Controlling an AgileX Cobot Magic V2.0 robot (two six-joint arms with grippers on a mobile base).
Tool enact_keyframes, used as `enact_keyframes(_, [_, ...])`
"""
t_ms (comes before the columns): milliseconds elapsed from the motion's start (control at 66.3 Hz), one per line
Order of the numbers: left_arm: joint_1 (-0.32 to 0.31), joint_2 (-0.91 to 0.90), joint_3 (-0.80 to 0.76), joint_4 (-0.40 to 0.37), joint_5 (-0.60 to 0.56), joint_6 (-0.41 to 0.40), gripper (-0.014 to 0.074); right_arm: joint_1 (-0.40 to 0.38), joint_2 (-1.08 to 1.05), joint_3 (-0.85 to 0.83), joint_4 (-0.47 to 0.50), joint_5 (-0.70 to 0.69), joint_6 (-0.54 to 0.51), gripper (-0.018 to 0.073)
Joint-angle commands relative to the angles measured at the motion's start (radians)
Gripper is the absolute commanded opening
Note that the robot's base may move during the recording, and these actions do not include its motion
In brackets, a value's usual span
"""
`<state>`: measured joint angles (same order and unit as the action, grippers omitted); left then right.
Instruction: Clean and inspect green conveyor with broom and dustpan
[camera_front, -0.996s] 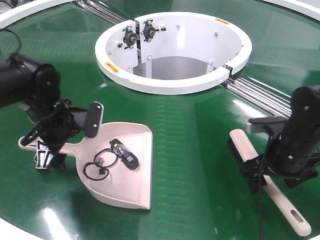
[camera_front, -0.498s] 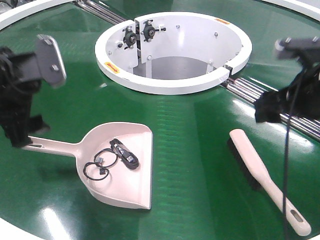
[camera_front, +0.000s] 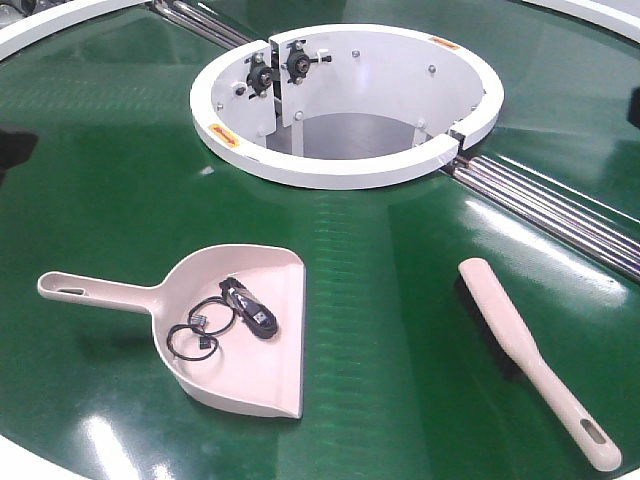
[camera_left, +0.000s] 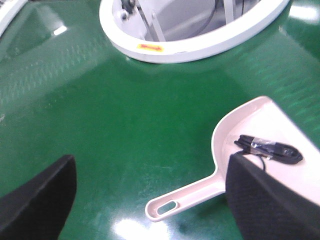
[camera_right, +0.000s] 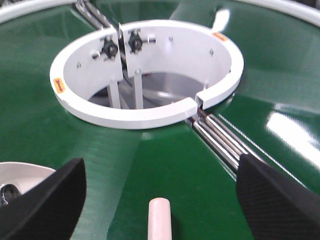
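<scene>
dustpan (camera_front: 262, 372) lies flat on the green conveyor (camera_front: 390, 270), on the left side of my front cam. its long handle points left & its flat front edge faces right. inside it i see a black cable (camera_front: 250, 308) w/ loops, curled up near the middle. the broom (camera_front: 505, 320) lies on the conveyor too, over on the right, well apart from the dustpan. its dark bristles show along its left side & the slot hole is at the near end.

left tool (camera_left: 151, 162) is spread wide & holds nothing. on its cam both dark fingers (camera_left: 40, 200) sit in the bottom corners, w/ the dustpan handle showing on the green between them. the cable shows in the pan there too.

right tool (camera_right: 161, 162) is spread wide as well, w/ nothing in it. the round tip of the broom shows low on that cam, between the two fingers, not pinched.

the white ring hub (camera_front: 330, 172) sits farther back, in the middle. shiny metal rods (camera_front: 545, 205) run out from it to the right.
</scene>
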<state>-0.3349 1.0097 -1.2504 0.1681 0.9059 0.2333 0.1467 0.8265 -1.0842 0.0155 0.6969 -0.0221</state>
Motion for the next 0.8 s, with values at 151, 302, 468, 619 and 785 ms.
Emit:
enact_keyframes(151, [-0.008,-0.331,0.273,0.004,-0.292,-0.132,0.0575,-0.001,-0.308,0.287,-0.008,-0.238,-0.01,0.0591])
enact_keyframes(302, [-0.008,-0.55,0.507,0.003,-0.41,-0.205,0.0575,-0.001,-0.533,0.488,-0.008,-0.302,-0.044,0.0591])
enact_keyframes(468, [-0.008,-0.743,0.74,0.036,-0.463,-0.207,0.0575,-0.001,-0.776,0.665,0.031,-0.288,-0.059,0.0591])
enact_keyframes(619, [-0.008,-0.82,0.893,0.038,-0.576,-0.209,0.0575,-0.001,-0.854,0.794,0.015,-0.369,-0.066,0.0591])
enact_keyframes(785, [-0.008,-0.815,0.998,-0.008,-0.608,-0.211,0.0575,-0.001,-0.835,0.846,0.031,-0.392,-0.051,0.0591])
